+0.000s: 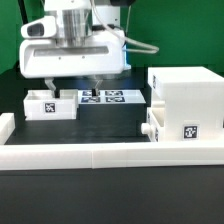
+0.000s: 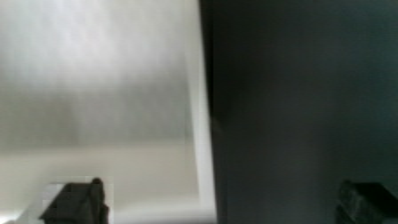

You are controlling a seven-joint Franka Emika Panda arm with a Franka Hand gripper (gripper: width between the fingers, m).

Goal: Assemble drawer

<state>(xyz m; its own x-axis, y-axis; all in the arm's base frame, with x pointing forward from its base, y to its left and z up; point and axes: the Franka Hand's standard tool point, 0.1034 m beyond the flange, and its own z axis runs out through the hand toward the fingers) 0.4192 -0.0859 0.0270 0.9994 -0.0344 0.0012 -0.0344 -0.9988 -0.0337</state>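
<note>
The gripper (image 1: pixel 72 87) hangs wide open above a tray (image 1: pixel 50 104) — the marker board (image 1: pixel 112 97) just beside it, the casing (image 1: pixel 186 98) well apart, a low wall (image 1: pixel 100 152) nearer the camera.

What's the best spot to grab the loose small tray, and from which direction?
Probably from straight above: set the fingers on two opposite sides of the tray, near mid-length. It lies flat and boxy with its top free, while the border wall in front blocks a low approach. The open gripper hangs nearly above it.
</note>
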